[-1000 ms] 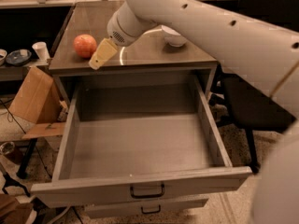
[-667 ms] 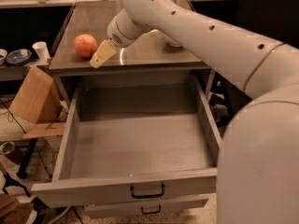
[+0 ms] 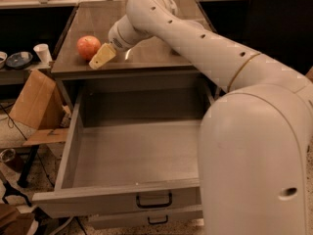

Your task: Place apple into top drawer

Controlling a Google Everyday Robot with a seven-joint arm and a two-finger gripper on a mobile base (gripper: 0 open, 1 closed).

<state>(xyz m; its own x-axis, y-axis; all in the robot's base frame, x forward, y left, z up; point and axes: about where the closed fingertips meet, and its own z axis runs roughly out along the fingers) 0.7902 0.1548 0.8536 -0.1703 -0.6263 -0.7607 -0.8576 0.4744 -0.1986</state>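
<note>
Foreground, lower right: the frame is filled by a bulky white arm (image 3: 254, 155) segment, by which the right front corner of the top drawer (image 3: 132, 155) is hidden. The drawer is pulled well out of the grey cabinet; a dark loop handle (image 3: 154, 200) is fixed to its front, and a narrower lower drawer front (image 3: 146, 221) is seen beneath it. The drawer's floor is exposed between tall side walls, with open space above it up to the cabinet edge.

Middle: a cardboard box (image 3: 34, 99) is leaned to the left of the cabinet.

Beyond: the glossy cabinet top (image 3: 156, 58) is crossed by the arm, which is stretched from lower right to upper left and bent down at the wrist. The gripper (image 3: 102, 56) is lowered to the top's front-left part, just beside the apple (image 3: 88, 47) on its right; nothing is seen held, and whether it is open or closed cannot be told. The apple is rested on the cabinet top near the front-left corner, outside the drawer.

Far left: a white cup (image 3: 42, 53) is set on a side table.
</note>
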